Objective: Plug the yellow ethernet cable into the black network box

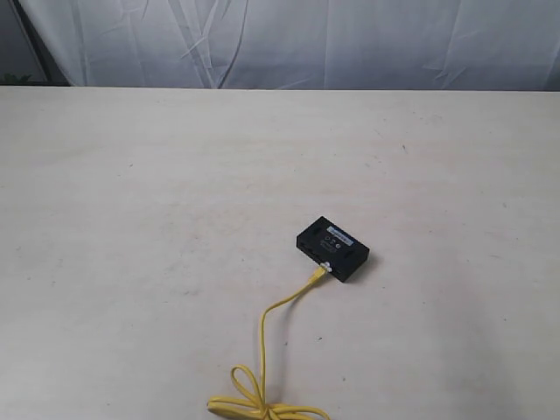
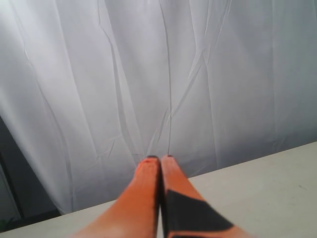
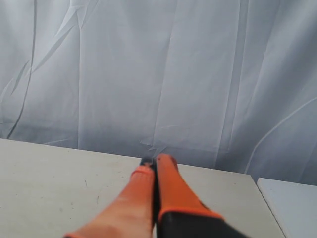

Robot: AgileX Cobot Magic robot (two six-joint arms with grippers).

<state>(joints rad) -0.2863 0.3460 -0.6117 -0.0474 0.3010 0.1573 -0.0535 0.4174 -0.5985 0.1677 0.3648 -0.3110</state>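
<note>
The black network box (image 1: pixel 332 248) lies flat on the table right of centre, a small white-printed label on its top. The yellow ethernet cable (image 1: pixel 276 317) runs from a coil at the front edge (image 1: pixel 249 404) up to the box, and its plug (image 1: pixel 319 272) sits at the box's near side, in or against a port. Neither arm shows in the exterior view. My left gripper (image 2: pixel 159 158) is shut with nothing in it, held above the table and facing the curtain. My right gripper (image 3: pixel 154 161) is likewise shut and empty.
The pale table (image 1: pixel 140 227) carries only the box and cable. A white curtain (image 1: pixel 289 39) hangs along its far edge. In the right wrist view a second pale surface (image 3: pixel 292 203) adjoins the table across a narrow gap.
</note>
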